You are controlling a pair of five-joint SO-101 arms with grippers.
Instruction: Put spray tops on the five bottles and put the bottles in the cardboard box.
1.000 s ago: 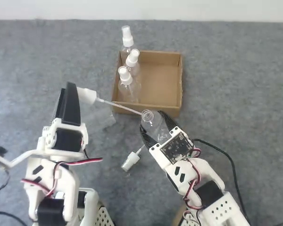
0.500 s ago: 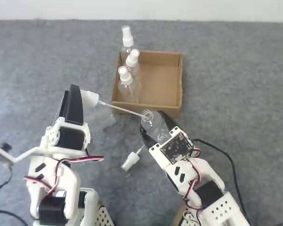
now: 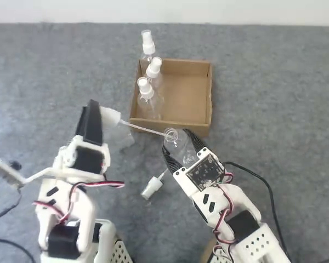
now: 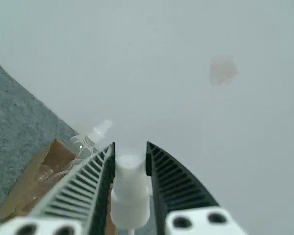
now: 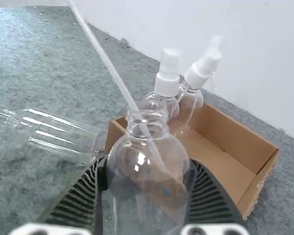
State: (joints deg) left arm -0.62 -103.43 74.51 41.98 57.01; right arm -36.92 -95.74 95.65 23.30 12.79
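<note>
Two arms stand at the near edge of the grey desk point(image 3: 274, 82), each with its pincer occupied. The left pincer point(image 4: 130, 156) is closed on a white spray top point(image 4: 130, 196), gripping the head between both jaws, left of the cardboard box point(image 3: 211, 93). The dip tube point(image 3: 142, 127) of this spray top runs rightward to the open bottle point(image 3: 174, 139), and in the right wrist view the tube passes through the bottle's neck into the body. The right pincer point(image 5: 147, 181) is clamped around the open bottle, one jaw on each side, holding it tilted with the mouth toward the box, just near of the box's near wall. Inside the box, against its left wall, stand three capped bottles point(image 3: 153, 71) point(image 3: 147, 96), upright. The farthest of them point(image 3: 148, 44) stands in the far left corner of the box. An uncapped bottle point(image 5: 49, 134) lies on its side on the desk near the near left corner of the box. A loose spray top point(image 3: 152, 187) lies on the desk between the two arms.
</note>
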